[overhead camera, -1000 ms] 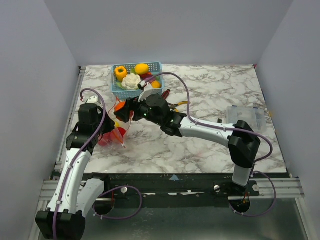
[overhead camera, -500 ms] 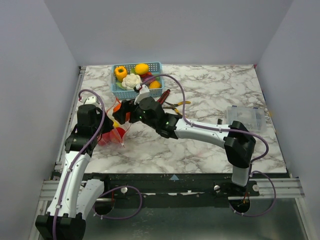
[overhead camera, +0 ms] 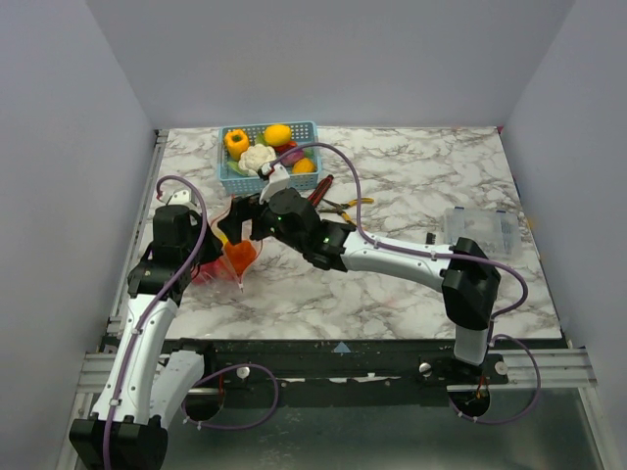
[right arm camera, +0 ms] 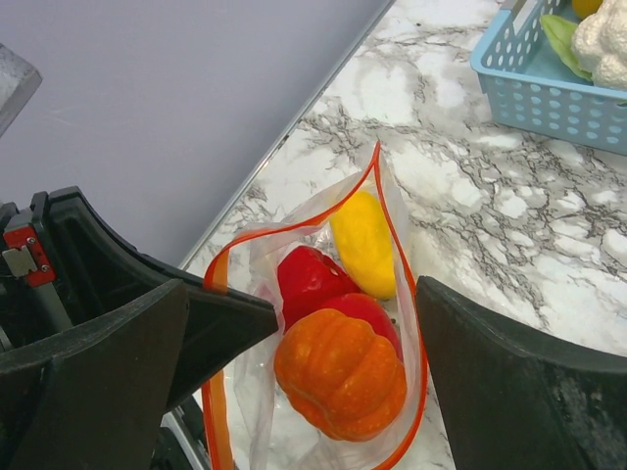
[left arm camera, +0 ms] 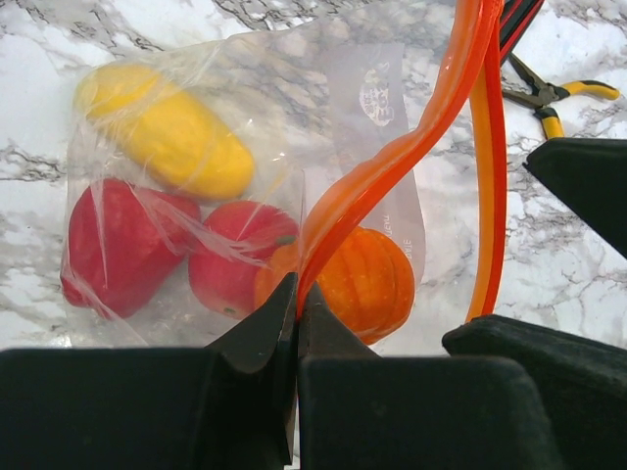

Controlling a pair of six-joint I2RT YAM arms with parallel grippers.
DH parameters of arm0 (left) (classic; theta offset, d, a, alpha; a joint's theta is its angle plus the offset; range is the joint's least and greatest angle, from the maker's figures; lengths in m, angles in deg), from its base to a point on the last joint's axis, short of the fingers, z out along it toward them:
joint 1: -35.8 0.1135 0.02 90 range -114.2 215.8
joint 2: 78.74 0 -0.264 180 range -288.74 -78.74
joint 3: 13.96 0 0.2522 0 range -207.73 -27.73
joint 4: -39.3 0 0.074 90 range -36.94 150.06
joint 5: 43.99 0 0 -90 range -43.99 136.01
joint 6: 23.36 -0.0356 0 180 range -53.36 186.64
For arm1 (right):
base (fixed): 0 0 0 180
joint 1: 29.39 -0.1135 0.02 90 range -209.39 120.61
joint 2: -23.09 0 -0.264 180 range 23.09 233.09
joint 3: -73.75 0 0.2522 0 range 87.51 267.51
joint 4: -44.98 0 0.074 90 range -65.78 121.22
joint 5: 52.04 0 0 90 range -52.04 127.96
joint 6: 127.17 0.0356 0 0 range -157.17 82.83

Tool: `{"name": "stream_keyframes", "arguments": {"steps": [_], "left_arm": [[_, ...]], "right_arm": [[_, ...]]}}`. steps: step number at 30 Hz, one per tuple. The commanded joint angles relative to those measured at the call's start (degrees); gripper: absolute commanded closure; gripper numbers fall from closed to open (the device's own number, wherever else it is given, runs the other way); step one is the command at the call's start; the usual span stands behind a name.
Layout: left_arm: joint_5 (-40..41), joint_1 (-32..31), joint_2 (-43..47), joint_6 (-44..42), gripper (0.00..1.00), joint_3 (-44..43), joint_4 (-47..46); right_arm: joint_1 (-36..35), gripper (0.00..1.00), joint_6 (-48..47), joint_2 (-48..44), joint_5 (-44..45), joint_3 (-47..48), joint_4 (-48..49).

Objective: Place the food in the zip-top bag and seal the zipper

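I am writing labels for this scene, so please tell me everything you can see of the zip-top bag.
The zip-top bag is clear, crinkled thin plastic with a faint printed mark. Its orange-red zipper is unsealed, the mouth gaping open. The left gripper, shut, pinches one zipper strip and holds the mouth up; the body rests on the marble table. Inside lie a yellow piece, two red pieces and an orange pumpkin.

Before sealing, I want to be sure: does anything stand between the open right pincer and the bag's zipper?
Nothing visible does. The right pincer hangs open above the bag mouth. The left pincer pinches the zipper at one spot; the orange pumpkin lies inside, between its strips.
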Motion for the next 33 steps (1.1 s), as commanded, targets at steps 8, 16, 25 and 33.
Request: {"name": "stream_keyframes", "arguments": {"steps": [8, 16, 25, 33], "left_arm": [[1.3, -0.3, 1.9, -1.7, 1.0, 0.8, 1.1], [2.0, -0.3, 1.4, -2.8, 1.0, 0.7, 0.3], [4.6, -0.3, 1.7, -2.7, 1.0, 0.8, 0.5], [5.2, -0.3, 1.1, -2.6, 1.0, 0.7, 0.5]], "right_arm": [[-0.3, 0.0, -4.3, -3.3, 6.7, 2.9, 0.1], [2.2, 0.0, -10.5, 0.8, 14.0, 9.8, -0.1], [9.2, 0.01, -11.7, 11.5, 12.5, 19.8, -0.9], [15.7, 0.01, -12.4, 23.2, 10.3, 33.3, -5.4]]}}
